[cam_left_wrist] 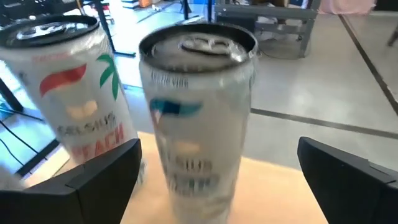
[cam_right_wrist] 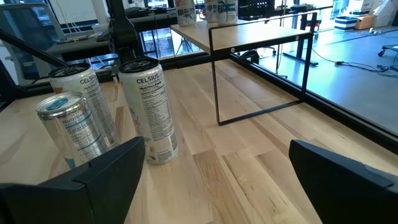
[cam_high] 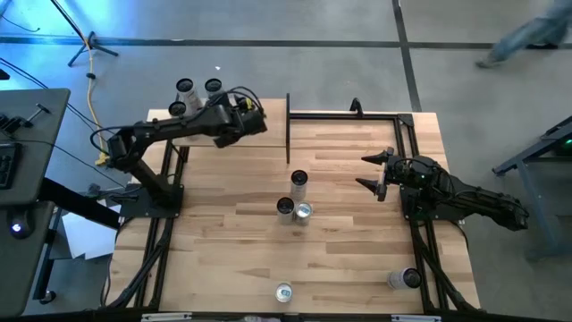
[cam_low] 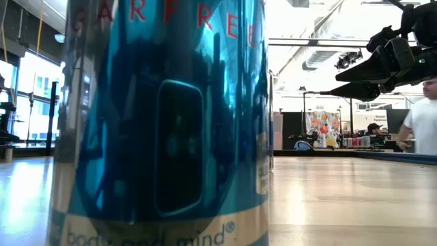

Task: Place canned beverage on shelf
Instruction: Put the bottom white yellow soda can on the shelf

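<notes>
Three canned beverages stand on the shelf (cam_right_wrist: 261, 32) at the table's far left corner. My left gripper (cam_high: 214, 100) is open there. Its fingers (cam_left_wrist: 93, 180) stand on either side of one upright white can (cam_left_wrist: 198, 112) without touching it. That can rests by its base on the pale board (cam_left_wrist: 273, 180). A second can (cam_left_wrist: 62, 93), marked Peach, stands beside it. My right gripper (cam_high: 375, 174) waits open at the table's right side, showing also as my right gripper (cam_right_wrist: 214, 180) and my right gripper (cam_low: 355, 78).
Three upright cans (cam_high: 298, 182) cluster mid-table, seen as a can (cam_right_wrist: 149, 106). One can (cam_high: 284, 292) stands at the near edge, filling the low view as a blue can (cam_low: 164, 123). Another can (cam_high: 404, 279) stands near right. A bare black frame (cam_high: 357, 114) stands far right. A person (cam_low: 423, 116) is beyond the table.
</notes>
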You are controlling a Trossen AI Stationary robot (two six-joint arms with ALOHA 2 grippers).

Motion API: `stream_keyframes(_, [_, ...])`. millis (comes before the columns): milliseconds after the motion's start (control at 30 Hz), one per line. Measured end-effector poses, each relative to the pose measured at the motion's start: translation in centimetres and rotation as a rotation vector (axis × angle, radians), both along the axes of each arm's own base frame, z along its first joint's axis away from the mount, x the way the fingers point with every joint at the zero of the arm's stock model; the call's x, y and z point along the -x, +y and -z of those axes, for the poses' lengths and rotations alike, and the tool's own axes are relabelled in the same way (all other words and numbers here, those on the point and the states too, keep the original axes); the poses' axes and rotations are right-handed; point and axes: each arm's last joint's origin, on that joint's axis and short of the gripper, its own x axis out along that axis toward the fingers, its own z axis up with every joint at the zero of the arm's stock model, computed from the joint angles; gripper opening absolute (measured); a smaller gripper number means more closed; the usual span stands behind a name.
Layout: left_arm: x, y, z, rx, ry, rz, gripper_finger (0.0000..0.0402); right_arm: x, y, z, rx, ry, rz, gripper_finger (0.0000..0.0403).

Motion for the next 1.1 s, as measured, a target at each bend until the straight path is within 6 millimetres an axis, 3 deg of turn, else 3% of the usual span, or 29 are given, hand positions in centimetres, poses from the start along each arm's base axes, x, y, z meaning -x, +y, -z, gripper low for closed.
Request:
stream_keyframes(333, [0.9,-5.2,-1.2,0.182,-0.081,0.119,0.0400,0.0,0.0,0.0,0.000,0.000,0.000,0.0387])
stream_keyframes(633, [2.1,-10.3,-2.6,0.708,-0.183,0.359,0.0400,0.0,0.0,0.0,0.000,0.000,0.000,0.0387])
stream_keyframes(833, [1.9,-13.4,-2.4,0.983,-0.198,0.480,0.0400,0.0,0.0,0.0,0.000,0.000,0.000,0.0387])
stream_keyframes(1100, [1.7,-18.4,-2.2,1.032,-0.209,0.606,0.0400,0.0,0.0,0.0,0.000,0.000,0.000,0.0387])
